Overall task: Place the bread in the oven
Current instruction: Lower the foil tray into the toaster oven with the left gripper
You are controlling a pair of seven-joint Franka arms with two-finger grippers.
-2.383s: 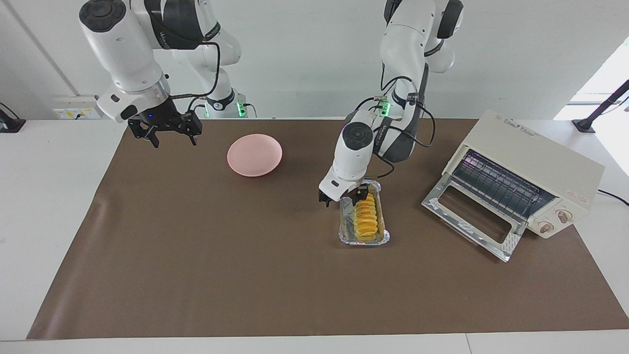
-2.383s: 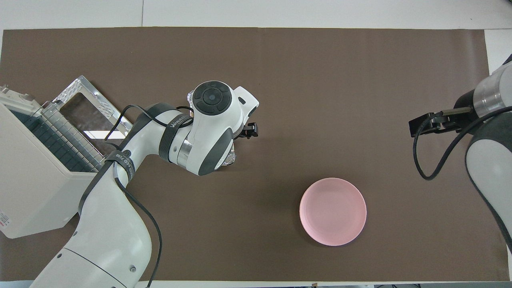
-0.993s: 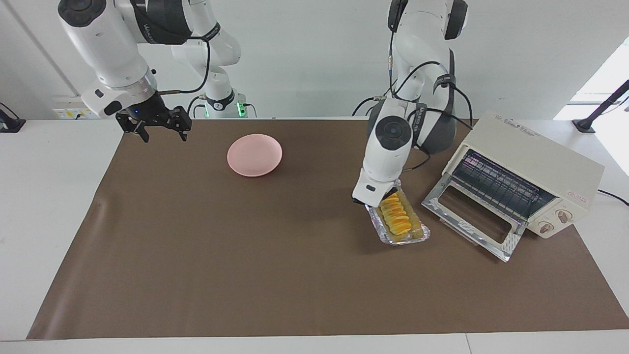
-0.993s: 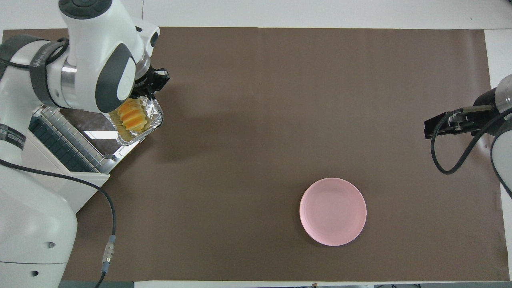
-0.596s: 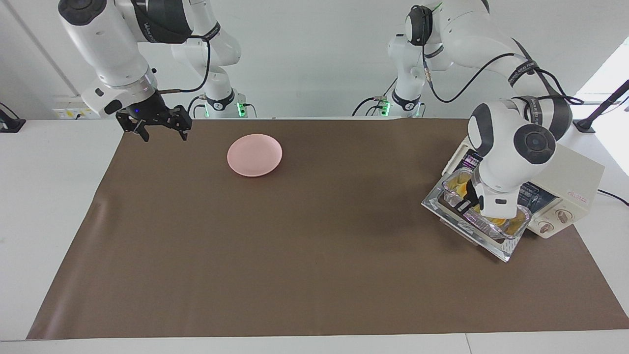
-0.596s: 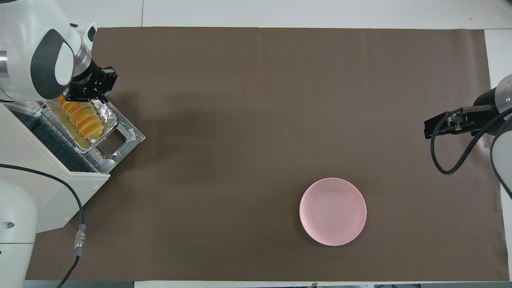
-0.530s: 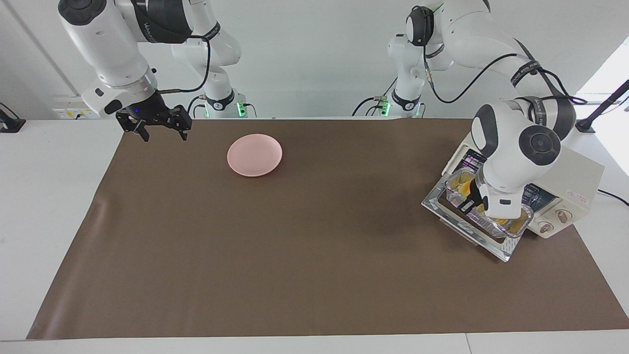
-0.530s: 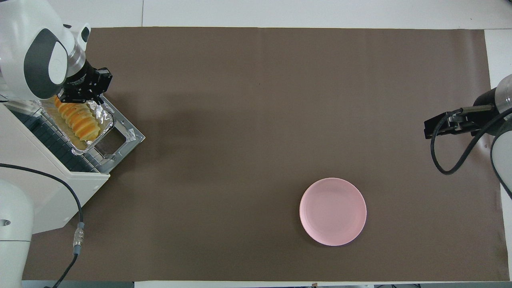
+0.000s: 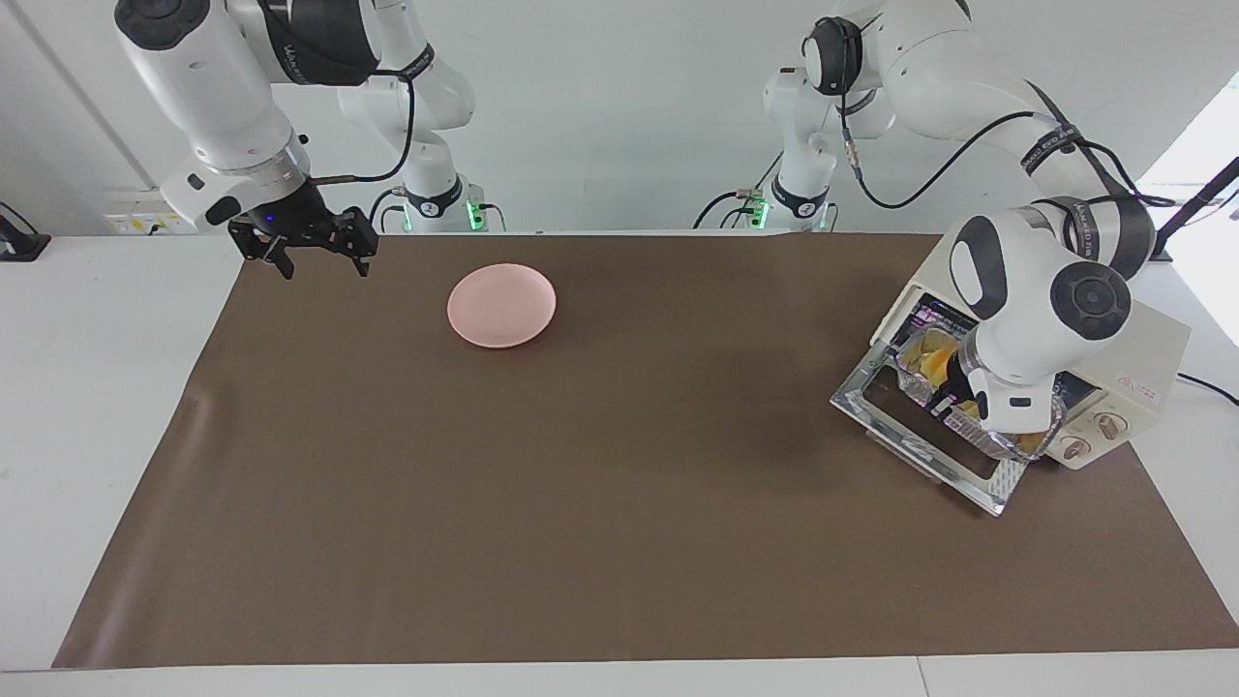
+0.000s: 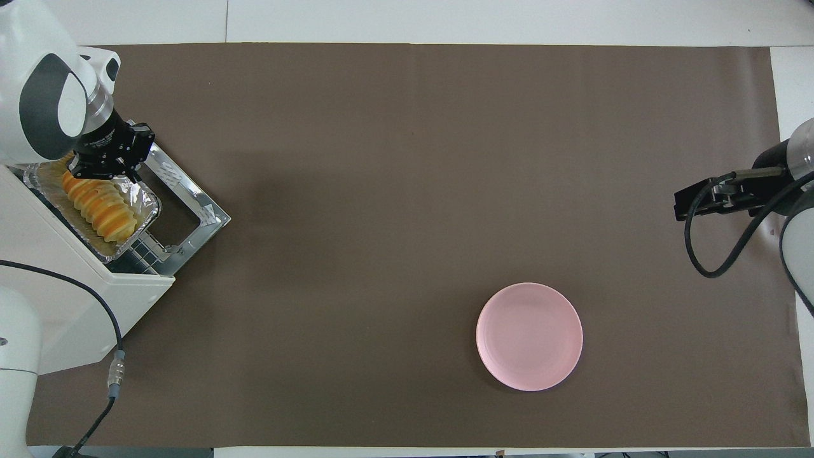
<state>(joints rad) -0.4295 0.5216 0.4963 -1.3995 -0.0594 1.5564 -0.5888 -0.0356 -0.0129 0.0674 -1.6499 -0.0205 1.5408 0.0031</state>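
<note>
Left arm bent over oven (image 9: 1113, 339), fingers (image 10: 102, 166) gripping foil tray (image 10: 143, 213) holding bread (image 10: 98, 203).

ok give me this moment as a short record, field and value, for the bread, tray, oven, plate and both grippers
bread: in the foil tray
foil tray: at the oven mouth, over its open door
left gripper: shut on foil tray's rim
right gripper: waits over the mat's edge at the right arm's end
pink plate: bare
</note>
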